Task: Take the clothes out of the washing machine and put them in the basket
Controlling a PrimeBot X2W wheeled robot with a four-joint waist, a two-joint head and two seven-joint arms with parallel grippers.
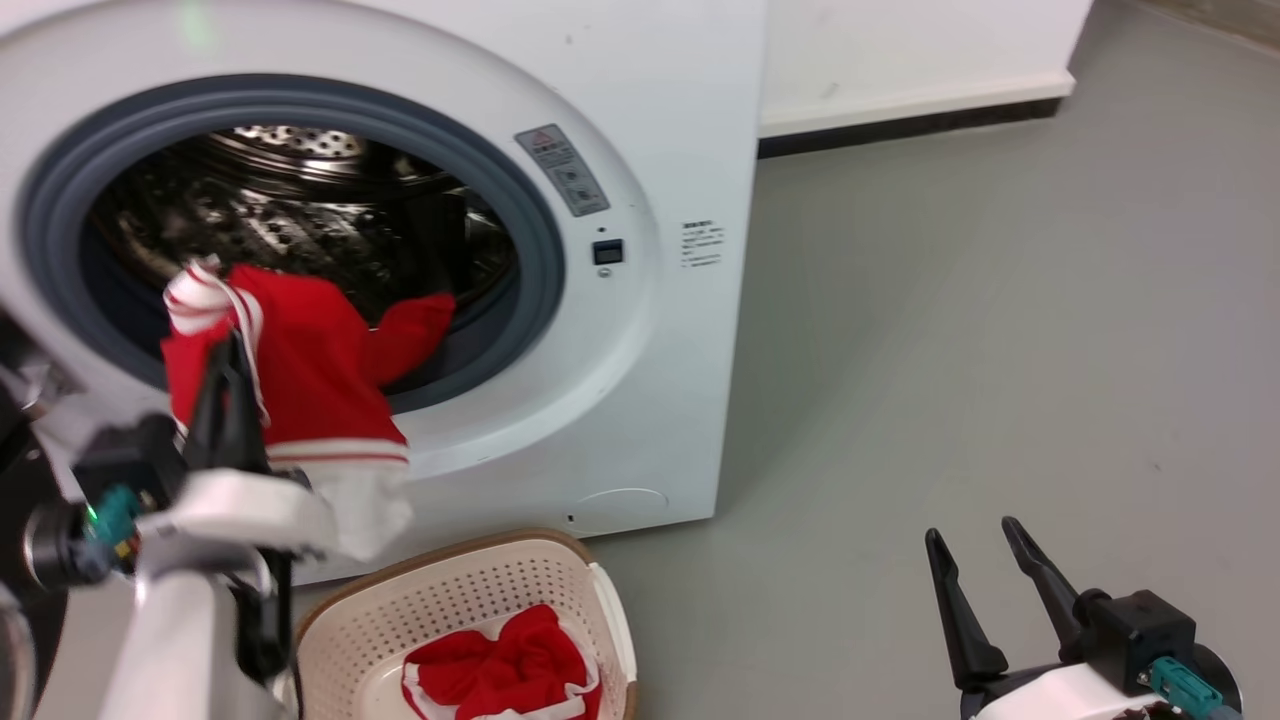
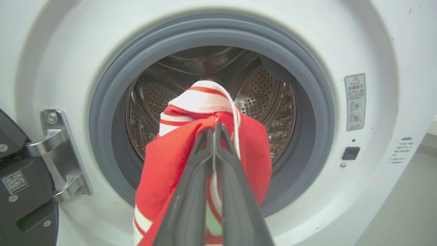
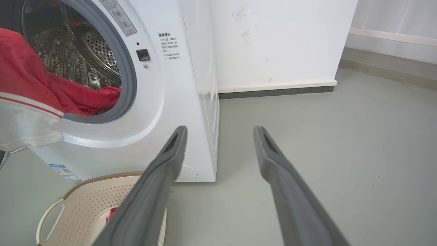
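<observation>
The left claw [image 1: 229, 348] is clenched on a red garment [image 1: 320, 370] at the mouth of the washing machine [image 1: 640, 380]. In the left wrist view its two dark fingers are pressed flat together at the claw [image 2: 215, 127], with red cloth bunched around their tips and a white striped cuff standing up just beyond. The garment [image 2: 170, 160] is half out of the porthole. Its body drapes over the lower lip of the grey gasket [image 1: 545, 260] and its white hem hangs down the machine's front. One red end trails back into the steel drum [image 1: 290, 200].

The basket [image 1: 450, 590] sits on the floor [image 1: 1000, 300] tight against the foot of the machine, below the hanging hem. A second red garment [image 1: 510, 660] with white trim lies crumpled on the basket's bottom.

The right claw [image 1: 972, 530] is released, its fingers spread wide with nothing between them. It hangs over bare floor well to the right of the machine and the basket. From its wrist view the claw [image 3: 220, 129] points past the machine's front right corner. That view has the washing machine [image 3: 153, 112] on the left, the draped garment [image 3: 27, 78] at the porthole and the basket [image 3: 92, 201] low down.

In the left wrist view the metal hinge [image 2: 58, 153] and the dark door [image 2: 20, 191] sit at the porthole's left side.
</observation>
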